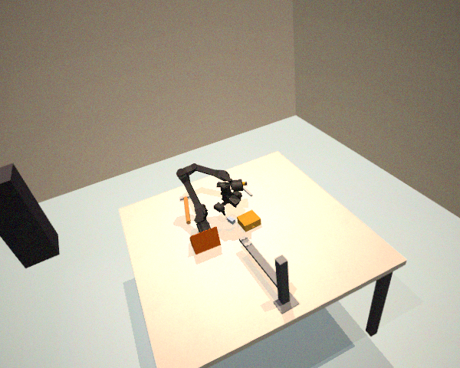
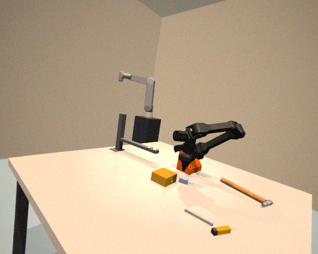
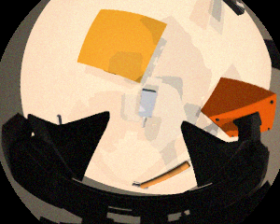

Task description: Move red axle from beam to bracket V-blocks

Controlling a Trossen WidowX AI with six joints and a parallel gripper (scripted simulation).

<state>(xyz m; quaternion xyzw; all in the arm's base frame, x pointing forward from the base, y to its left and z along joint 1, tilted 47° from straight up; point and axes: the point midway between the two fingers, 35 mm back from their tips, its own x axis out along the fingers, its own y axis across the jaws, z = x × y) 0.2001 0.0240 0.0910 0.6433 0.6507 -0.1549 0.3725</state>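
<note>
Plain tan walls (image 1: 142, 79) (image 2: 236, 68) with a grainy look meet in a corner behind a smooth, cream-coloured table (image 1: 321, 238) (image 2: 98, 205) (image 3: 51, 84) on dark, square legs.

The landmark is a flat-topped yellow block (image 1: 248, 218) (image 2: 161, 176) (image 3: 121, 42), boxy and matt, with a small round orange detail on one side face. Just beside it lies a small pale blue-grey piece (image 1: 231, 220) (image 2: 183, 180) (image 3: 147, 103) with a thin pin. The gripper (image 1: 227, 205) (image 2: 180, 157) (image 3: 147, 119) is raised over the table near the block, its black, wedge-shaped fingers wide open with nothing between them. The black arm (image 1: 190, 190) (image 2: 217, 127) bends upward from an angular orange base (image 1: 205, 240) (image 2: 189, 165) (image 3: 243, 100) near the block.

Beyond the block in the exterior view stands the dark grey bracket (image 1: 282, 277) (image 2: 121, 131), a square upright with a slim horizontal bar that carries the little V-blocks (image 1: 246, 241) (image 2: 153, 148) at its end. To the block's right lies a hammer (image 1: 186, 209) (image 2: 243, 190) (image 3: 165, 176) with a round orange handle and grey head; nearer the camera than the block are a thin grey strip (image 1: 247, 191) (image 2: 199, 217) and a yellow-handled tool (image 1: 244, 183) (image 2: 222, 230).

That orange detail may be the axle's end, but the red axle cannot be made out for certain.
</note>
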